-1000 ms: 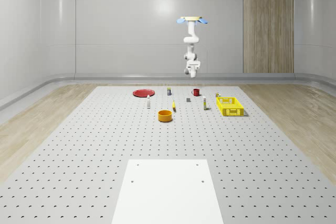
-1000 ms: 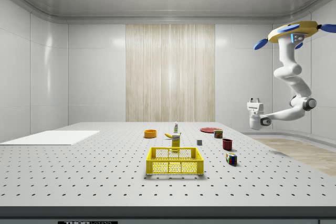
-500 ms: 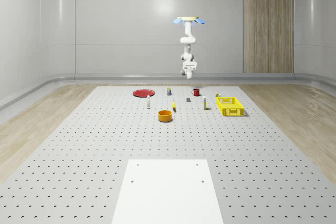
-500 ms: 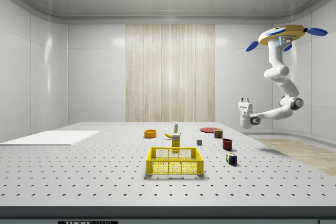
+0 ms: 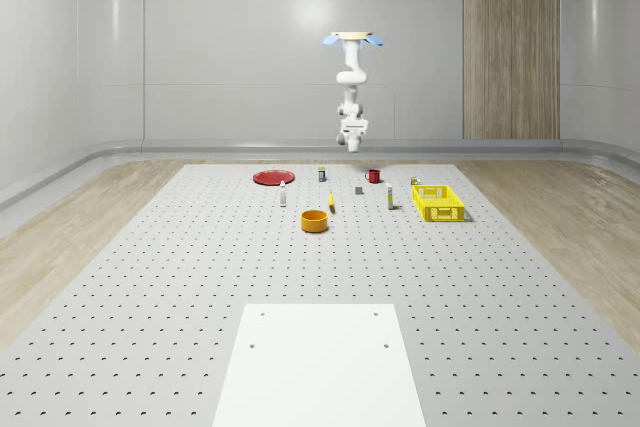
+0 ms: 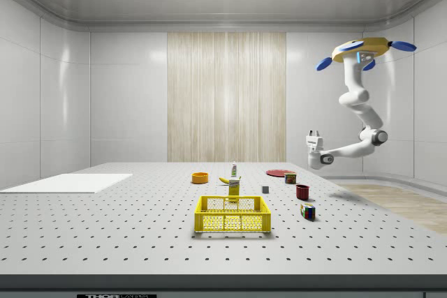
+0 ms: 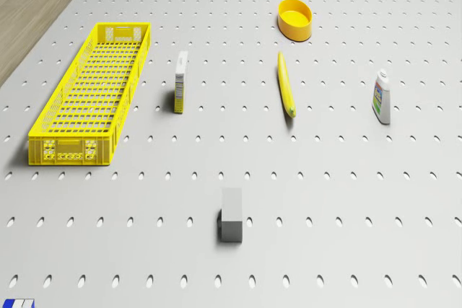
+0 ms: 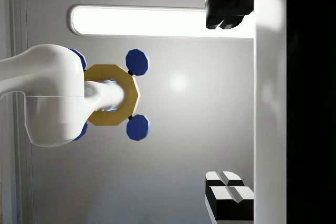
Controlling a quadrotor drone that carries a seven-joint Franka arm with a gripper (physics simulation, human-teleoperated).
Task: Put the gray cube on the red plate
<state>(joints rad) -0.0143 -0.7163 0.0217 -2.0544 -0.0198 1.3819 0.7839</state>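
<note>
Drone (image 6: pixel 360 51) now nearer yellow crate (image 6: pixel 232 214), crate unfilled

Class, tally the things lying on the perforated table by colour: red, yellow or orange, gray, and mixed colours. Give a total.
Red: 2, red plate, mug
Yellow or orange: 3, crate, bowl, banana
Gray: 1, gray cube
Mixed colours: 4, bottle, carton, can, puzzle cube
Total: 10

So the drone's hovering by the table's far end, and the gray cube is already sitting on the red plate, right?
Not quite. The drone does hover by the far end, but the gray cube sits on the bare table, apart from the red plate, as the whole-scene view shows.
</note>
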